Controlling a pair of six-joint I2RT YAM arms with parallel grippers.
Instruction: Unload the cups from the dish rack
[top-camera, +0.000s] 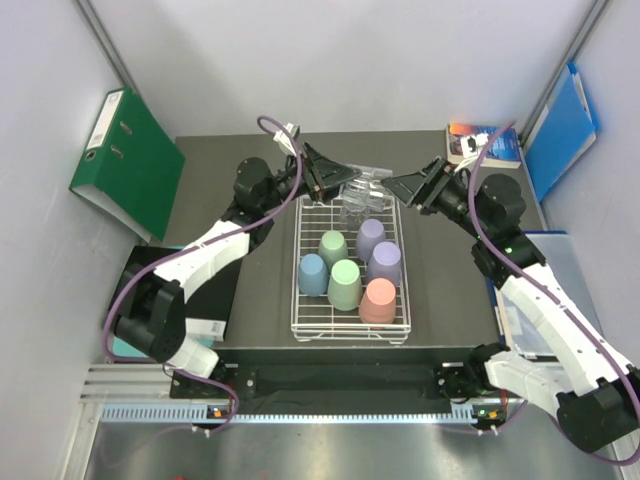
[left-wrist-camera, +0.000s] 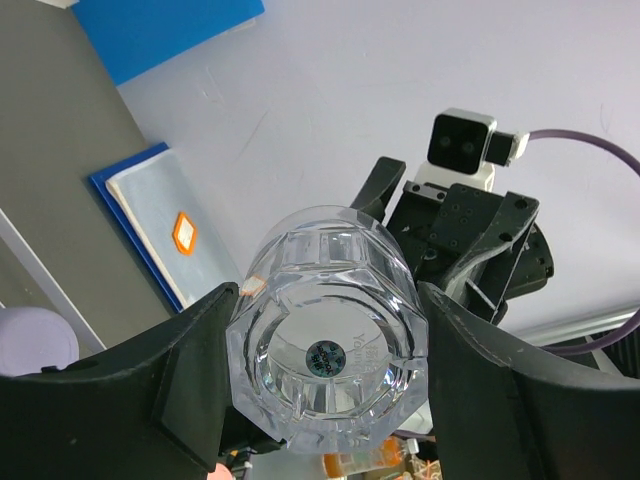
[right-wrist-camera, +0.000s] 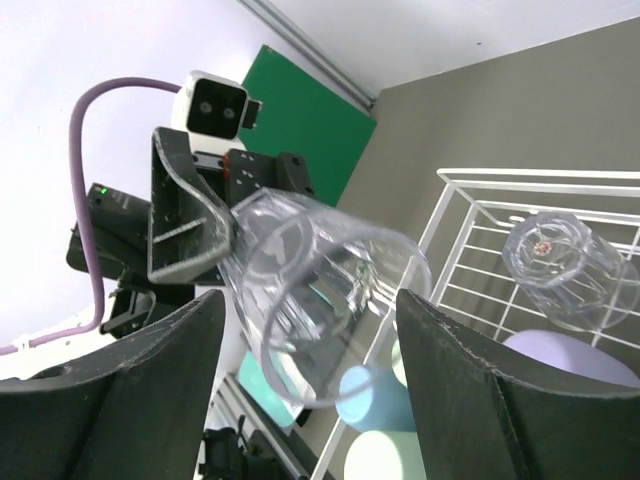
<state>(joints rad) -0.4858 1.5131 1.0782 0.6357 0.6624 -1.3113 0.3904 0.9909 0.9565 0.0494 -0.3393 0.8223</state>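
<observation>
The white wire dish rack (top-camera: 302, 300) lies mid-table. In it stand upturned tumblers: two mint green (top-camera: 333, 246), two lilac (top-camera: 371, 238), a light blue (top-camera: 313, 274), a salmon pink (top-camera: 378, 300), and a clear glass (top-camera: 352, 212), also in the right wrist view (right-wrist-camera: 560, 262). My left gripper (top-camera: 343, 178) is shut on a second clear glass (left-wrist-camera: 330, 340), held on its side above the rack's far end. My right gripper (top-camera: 396, 187) is open, its fingers (right-wrist-camera: 170, 380) on either side of that glass's mouth (right-wrist-camera: 320, 300), apart from it.
A green binder (top-camera: 130, 160) leans at the back left. A blue folder (top-camera: 562, 130) stands at the back right, with a book (top-camera: 482, 143) beside it. Flat books (top-camera: 215, 300) lie left of the rack, and a blue-edged notebook (top-camera: 512, 320) lies to its right.
</observation>
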